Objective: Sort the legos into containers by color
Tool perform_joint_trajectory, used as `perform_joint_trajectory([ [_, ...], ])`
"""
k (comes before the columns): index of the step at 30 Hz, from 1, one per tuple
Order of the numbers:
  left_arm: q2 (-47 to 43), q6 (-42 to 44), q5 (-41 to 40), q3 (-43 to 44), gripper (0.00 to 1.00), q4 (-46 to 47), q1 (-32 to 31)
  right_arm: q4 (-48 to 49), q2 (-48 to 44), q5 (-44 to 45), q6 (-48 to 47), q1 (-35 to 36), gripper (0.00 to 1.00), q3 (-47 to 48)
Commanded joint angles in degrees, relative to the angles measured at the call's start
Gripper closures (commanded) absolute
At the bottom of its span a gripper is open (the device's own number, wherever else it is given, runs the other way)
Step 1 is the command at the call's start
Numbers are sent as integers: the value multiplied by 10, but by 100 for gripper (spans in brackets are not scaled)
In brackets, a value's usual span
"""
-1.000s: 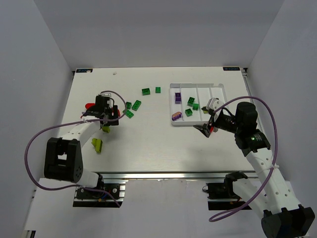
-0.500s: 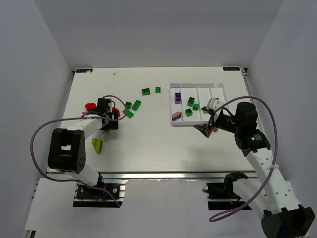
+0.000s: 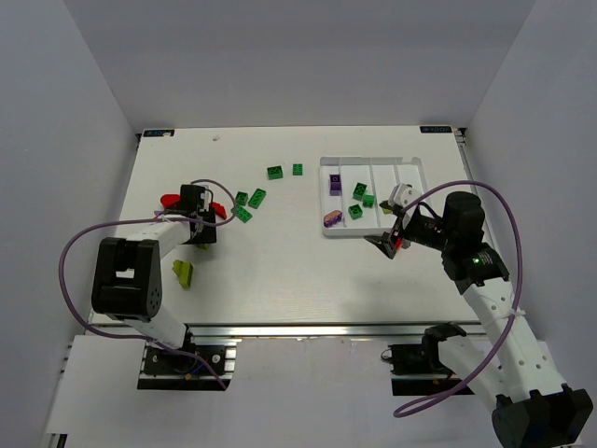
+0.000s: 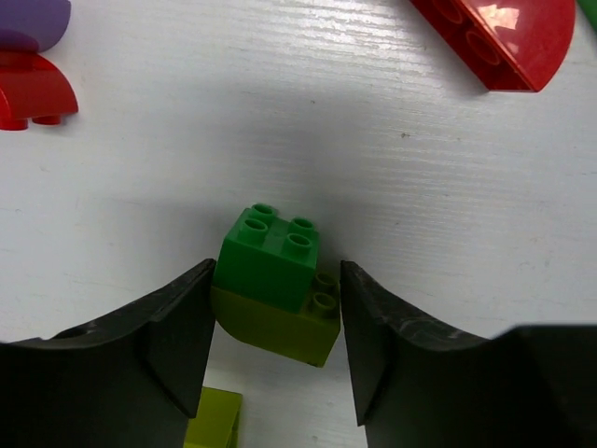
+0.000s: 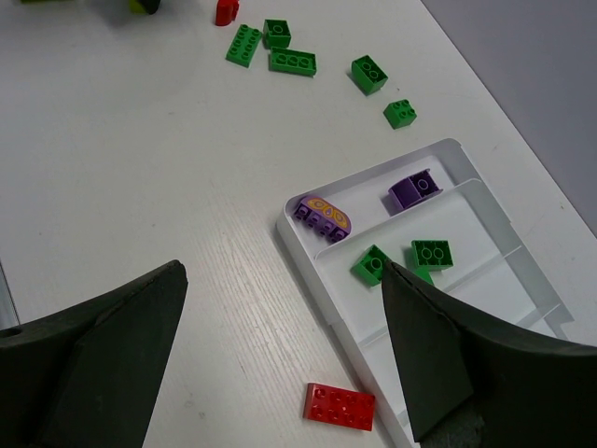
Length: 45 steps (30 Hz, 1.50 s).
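A green lego stacked on a yellow-green lego [image 4: 270, 280] rests on the table between my left gripper's [image 4: 277, 336] fingers, which are closing on it from both sides. In the top view that gripper [image 3: 198, 231] is at the table's left. Red legos [image 4: 494, 37] and a purple one [image 4: 33, 19] lie just beyond it. My right gripper [image 5: 284, 345] hangs open above a flat red lego [image 5: 339, 407] by the white tray's [image 5: 285, 224] near corner. The tray's containers hold two purple legos [image 5: 322, 217] in the first and green ones [image 5: 432, 253] in the second.
Several green legos [image 3: 257, 197] lie loose in the middle back of the table. A lone yellow-green lego [image 3: 184, 272] sits near the left arm's link. The tray [image 3: 324, 198] stands at the back right, with the right arm's cable looping beside it.
My left gripper has dropped slightly toward the table and its fingers are closing in on the green and yellow-green stack. The right arm has not moved.
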Motion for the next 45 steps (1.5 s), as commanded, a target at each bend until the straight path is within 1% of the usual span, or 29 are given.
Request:
perform_joint_trajectory([
  [1,-11,-2,23,-1,37,9,3,22,0,3,2,3,11,-3],
  [4,-19,-6,35,-6,38,11,4,22,1,3,2,3,11,-3],
  [7,-26,-10,43,-9,36,11,4,22,1,2,3,3,10,-3],
  [12,-32,-14,42,-14,27,14,4,22,2,2,4,3,11,-3],
  [14,-32,-15,44,-14,26,10,3,23,2,2,4,3,11,-4],
  [18,-35,-20,48,-18,26,7,3,22,3,2,5,3,11,-4],
  [21,-43,-28,52,-21,28,4,4,23,3,2,5,3,11,-3],
  [27,-55,-35,38,-31,29,4,3,23,2,0,6,3,10,-3],
  [34,-47,-33,36,-29,35,4,2,23,2,0,6,3,11,-4],
  [37,-41,-29,35,-24,39,3,2,23,2,1,6,3,10,-4],
  [41,-41,-20,39,-20,47,6,3,23,4,1,6,3,11,-4],
  [42,-45,-19,44,-21,50,7,3,23,4,1,7,3,11,-4],
  [45,-55,-15,55,-25,54,13,2,22,4,0,7,3,11,-4],
])
